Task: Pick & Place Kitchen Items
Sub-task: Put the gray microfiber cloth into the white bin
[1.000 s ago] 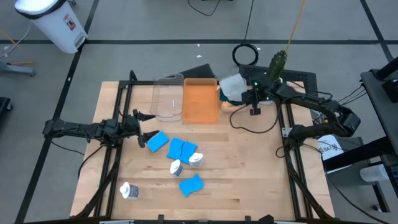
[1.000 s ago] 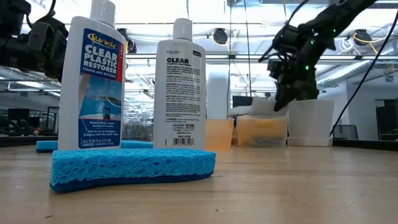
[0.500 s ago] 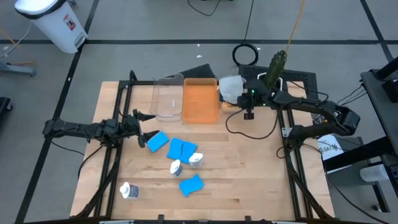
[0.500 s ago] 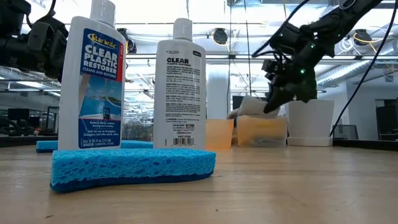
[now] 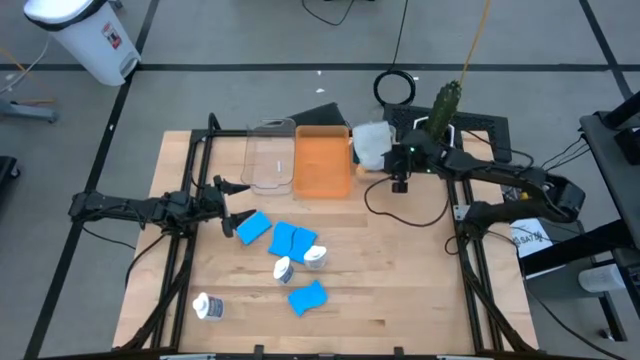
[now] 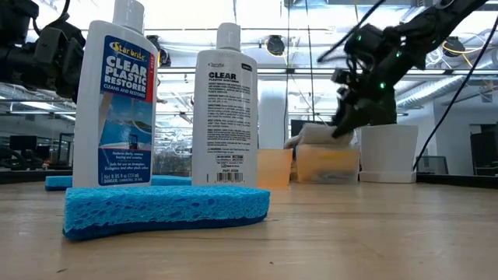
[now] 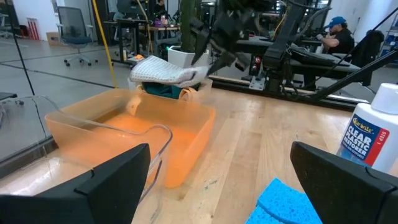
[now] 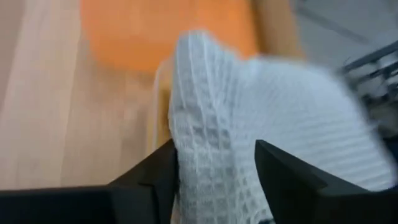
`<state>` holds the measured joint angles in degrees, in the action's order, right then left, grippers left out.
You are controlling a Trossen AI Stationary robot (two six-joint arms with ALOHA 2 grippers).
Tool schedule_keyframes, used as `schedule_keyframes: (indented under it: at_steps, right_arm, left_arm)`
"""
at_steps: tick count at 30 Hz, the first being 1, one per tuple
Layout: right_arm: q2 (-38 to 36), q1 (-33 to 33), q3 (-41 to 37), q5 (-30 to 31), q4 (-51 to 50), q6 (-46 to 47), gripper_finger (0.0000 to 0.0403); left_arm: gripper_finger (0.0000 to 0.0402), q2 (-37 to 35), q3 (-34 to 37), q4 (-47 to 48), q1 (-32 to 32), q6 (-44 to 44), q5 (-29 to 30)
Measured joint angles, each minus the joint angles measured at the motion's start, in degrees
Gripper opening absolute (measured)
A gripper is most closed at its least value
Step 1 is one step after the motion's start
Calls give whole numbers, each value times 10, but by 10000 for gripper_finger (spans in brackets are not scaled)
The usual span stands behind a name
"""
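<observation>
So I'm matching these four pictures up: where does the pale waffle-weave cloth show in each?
High view: pale cloth at the table's far edge, right of the orange bin.
Low view: mid-distance, right of centre, above the clear container right of that bin.
Left wrist view: on the cloth pile behind the bin.
Right wrist view: fills the centre.
Shared landmark: the orange bin.

**Non-task items in view**

Wooden table [image 5: 400, 270]. Clear bin [image 5: 268, 158] and orange bin [image 5: 322, 165], side by side at the table's far edge. White pot [image 6: 387, 153] holding a green cactus [image 5: 444, 103], far right corner. White waste bin [image 5: 85, 35] on the floor. Seated person [image 7: 334, 37] in the background.
</observation>
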<state>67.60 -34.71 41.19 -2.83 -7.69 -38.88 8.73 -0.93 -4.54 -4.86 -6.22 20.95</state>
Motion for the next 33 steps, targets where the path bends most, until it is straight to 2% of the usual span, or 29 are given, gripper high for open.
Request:
schedule_keyframes:
  at_steps: [3,7,10,13,17,19,24,33]
  right_arm:
    - [-29,15,0,0,24,16,200]
    - [-64,29,0,5,95,43,199]
    - [-76,34,5,40,162,77,180]
    - [-66,20,49,44,136,117,136]
    - [-16,-6,139,41,19,156,36]
    - [20,-21,182,25,-53,153,11]
    - [133,-53,257,-25,-181,182,3]
    - [300,-90,260,-32,-183,204,0]
  left_arm:
    - [395,0,0,0,0,0,0]
    - [395,0,0,0,0,0,0]
    - [395,0,0,0,0,0,0]
    - [395,0,0,0,0,0,0]
    - [395,0,0,0,0,0,0]
    - [395,0,0,0,0,0,0]
    - [395,0,0,0,0,0,0]
    - [395,0,0,0,0,0,0]
